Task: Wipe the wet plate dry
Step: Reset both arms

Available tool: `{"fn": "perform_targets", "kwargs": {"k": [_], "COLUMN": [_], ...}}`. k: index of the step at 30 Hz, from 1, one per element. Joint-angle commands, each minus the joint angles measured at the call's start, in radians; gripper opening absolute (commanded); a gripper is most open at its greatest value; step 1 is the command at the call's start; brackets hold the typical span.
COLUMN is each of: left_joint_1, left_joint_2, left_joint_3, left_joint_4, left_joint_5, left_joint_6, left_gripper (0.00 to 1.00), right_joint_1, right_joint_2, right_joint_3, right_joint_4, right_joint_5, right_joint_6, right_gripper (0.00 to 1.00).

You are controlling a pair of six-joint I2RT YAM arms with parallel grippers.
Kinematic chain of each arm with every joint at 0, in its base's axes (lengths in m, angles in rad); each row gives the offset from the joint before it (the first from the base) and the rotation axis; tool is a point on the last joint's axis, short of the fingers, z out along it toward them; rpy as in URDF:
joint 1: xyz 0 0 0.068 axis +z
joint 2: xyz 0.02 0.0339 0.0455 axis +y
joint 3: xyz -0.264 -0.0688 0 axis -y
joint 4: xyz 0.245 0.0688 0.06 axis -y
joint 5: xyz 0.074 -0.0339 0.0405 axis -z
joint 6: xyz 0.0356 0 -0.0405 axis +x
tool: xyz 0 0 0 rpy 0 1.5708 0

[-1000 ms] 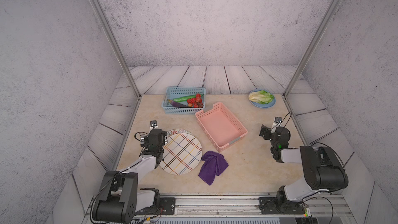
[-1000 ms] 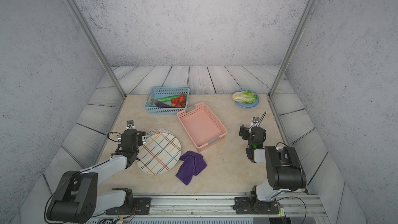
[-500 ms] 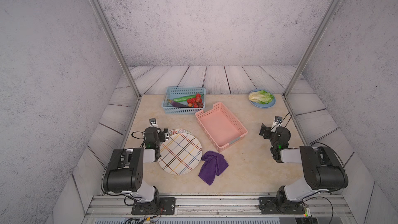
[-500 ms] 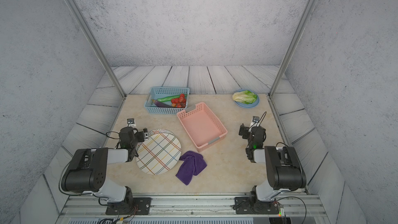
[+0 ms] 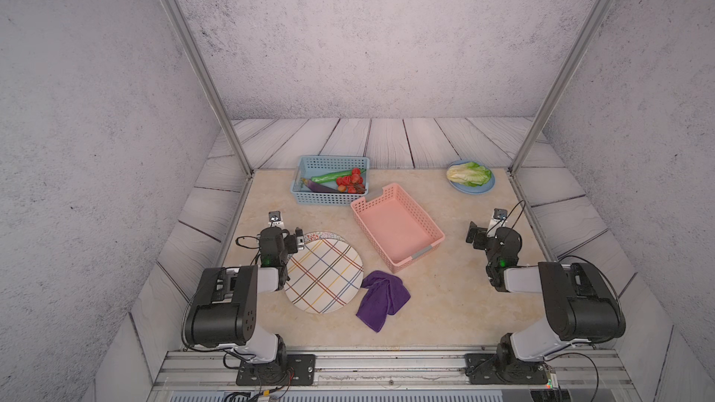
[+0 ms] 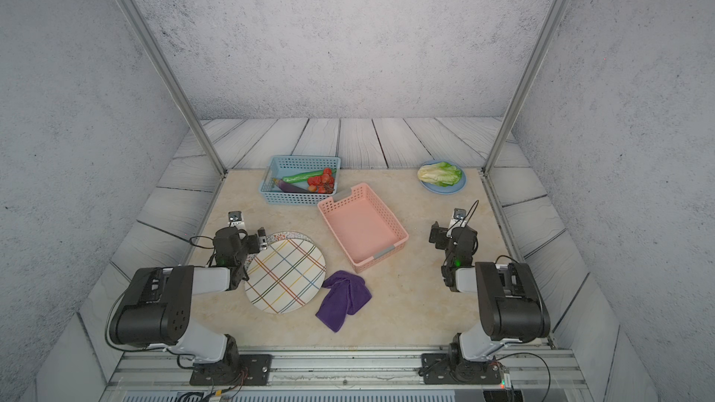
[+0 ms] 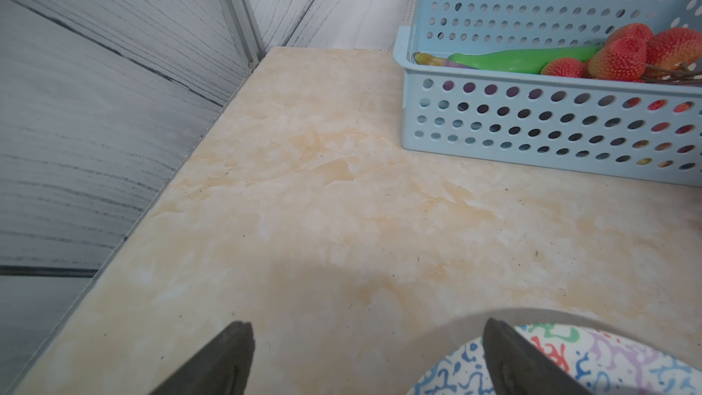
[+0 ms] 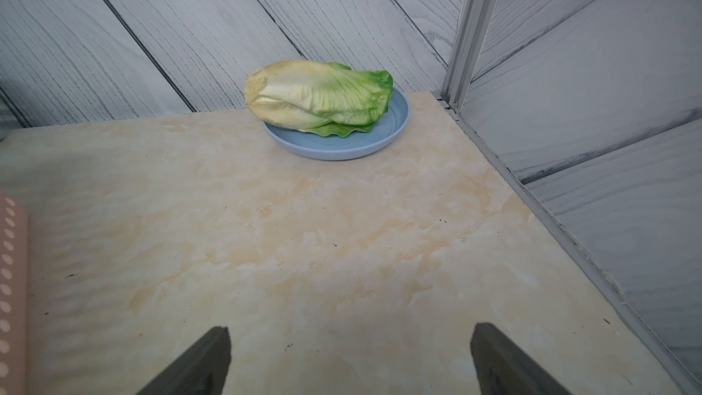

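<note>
My left claw (image 5: 298,239) hangs with its jaws spread wide and nothing between them. In its wrist view (image 7: 366,340) one finger (image 7: 509,359) sits over the rim of a squiggle-patterned plate (image 7: 615,362), the other over bare marble table (image 7: 323,222). The plaid plate (image 5: 325,276) lies just behind this claw, toward my base. Its far edge overlaps the squiggle-patterned one, and I cannot tell from here whether either is wet. The purple cloth (image 5: 383,297) lies crumpled on the table past the plaid plate's near side, touching or almost touching its rim, on the side toward my right claw (image 5: 474,235). Ahead of the left claw and off toward the middle stands the blue basket (image 7: 532,127), holding a green cucumber (image 7: 524,60), an eggplant (image 5: 319,186) and red strawberries (image 7: 623,56). My right claw is also wide open and empty (image 8: 351,340), over bare table and well apart from the cloth. Straight ahead of it a head of lettuce (image 8: 319,96) rests on a small blue dish (image 8: 334,148). The empty pink basket (image 5: 394,226) sits on its inner side, between my two claws.
</note>
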Motion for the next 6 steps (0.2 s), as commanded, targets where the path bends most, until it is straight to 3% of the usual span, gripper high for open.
{"fn": "perform_targets", "kwargs": {"k": [1, 6], "left_joint_1": [0.002, 0.002], "left_joint_2": [-0.015, -0.014], "left_joint_3": [0.006, 0.007], "left_joint_4": [0.016, 0.015], "left_joint_5": [0.004, 0.004], "left_joint_6": [0.009, 0.009], "left_gripper": [0.99, 0.99], "right_joint_1": [0.001, 0.023], "right_joint_2": [0.013, 0.017], "right_joint_3": [-0.005, 0.007], "right_joint_4": [0.0, -0.013], "right_joint_5": [-0.017, 0.006], "right_joint_6": [-0.011, -0.036], "right_gripper": [0.99, 0.99]}}
